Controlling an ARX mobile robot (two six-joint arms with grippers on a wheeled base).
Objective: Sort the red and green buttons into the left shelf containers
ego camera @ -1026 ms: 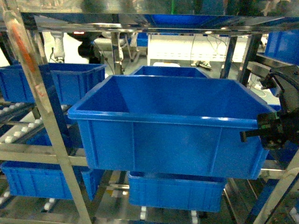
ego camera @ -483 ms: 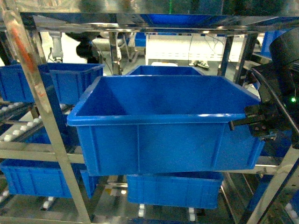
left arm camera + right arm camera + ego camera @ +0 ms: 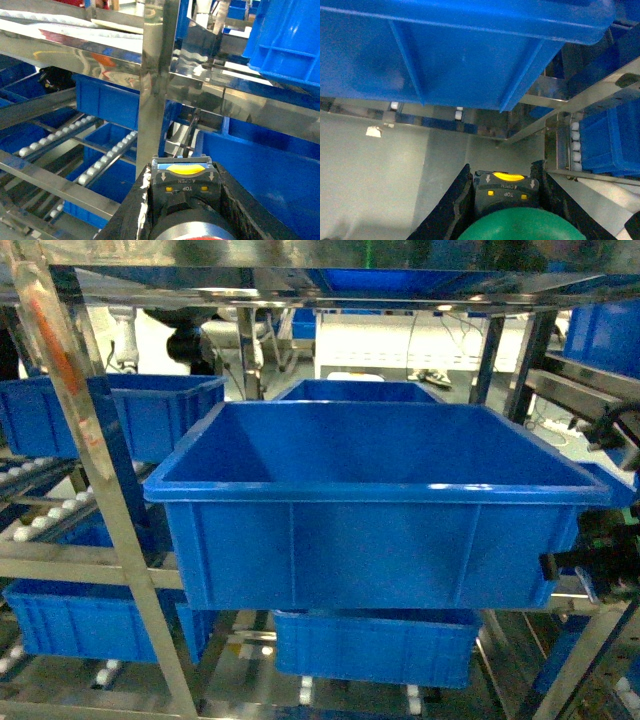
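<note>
Big blue bin [image 3: 370, 530] fills frame centre, open top free from above. Steel post [image 3: 95, 480] bars left of frame; top rail [image 3: 330, 285] caps headroom.

The green button [image 3: 520, 225] is cut off by the bottom edge at 6 o'clock in the right wrist view. The left wrist view crops its held button's cap [image 3: 192, 227], colour reddish. The right gripper [image 3: 590, 565] at 4 o'clock leaves the frame.

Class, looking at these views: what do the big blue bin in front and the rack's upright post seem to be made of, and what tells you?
Blue bin: apparently moulded plastic, uniform colour, soft sheen, thick rim and ribbed walls. Upright post: looks like polished steel; it mirrors its surroundings as blurred smears.
</note>
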